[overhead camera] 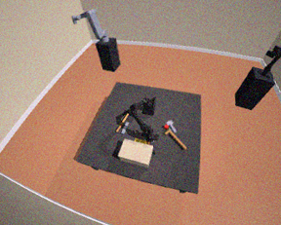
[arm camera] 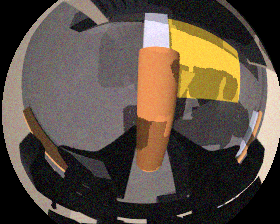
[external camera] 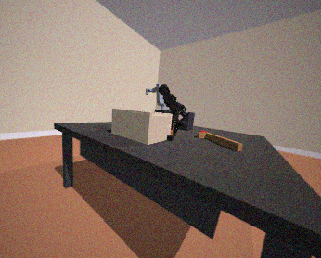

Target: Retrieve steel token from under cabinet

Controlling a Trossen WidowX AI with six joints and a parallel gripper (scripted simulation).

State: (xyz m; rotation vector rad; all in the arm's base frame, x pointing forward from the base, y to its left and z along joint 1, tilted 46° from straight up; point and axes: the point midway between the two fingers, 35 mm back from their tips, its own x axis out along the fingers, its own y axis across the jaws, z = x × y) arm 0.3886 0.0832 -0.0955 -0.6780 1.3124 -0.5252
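I see the dark table [overhead camera: 178, 117] filling the middle of the top view, and on it the pale cabinet [overhead camera: 135, 153], a plain box sitting toward six o'clock of the table's centre. My arm [overhead camera: 138, 119] reaches from its base near twelve o'clock down toward the cabinet's front face, where a strip of yellow marking [arm camera: 203, 60] lies on the table; in the wrist view that yellow patch sits at about one o'clock.

The claw [arm camera: 154, 136] is pinching an orange-handled tool [arm camera: 156, 106]; the handle runs straight up the middle of the wrist view and ends in a pale, flat tip [arm camera: 153, 31] at twelve o'clock, right beside the yellow marking. In the exterior view the tool's orange end [external camera: 171, 135] shows low at the cabinet's right corner, just above the table.

At three o'clock from the cabinet lies a wooden-handled hammer [overhead camera: 175, 137], well apart from my arm, with a small red thing [overhead camera: 167, 127] just beside its head. Another orange-handled tool [overhead camera: 121, 122] lies on the table between eleven and twelve o'clock from the cabinet.

The steel token itself I cannot find in any view.
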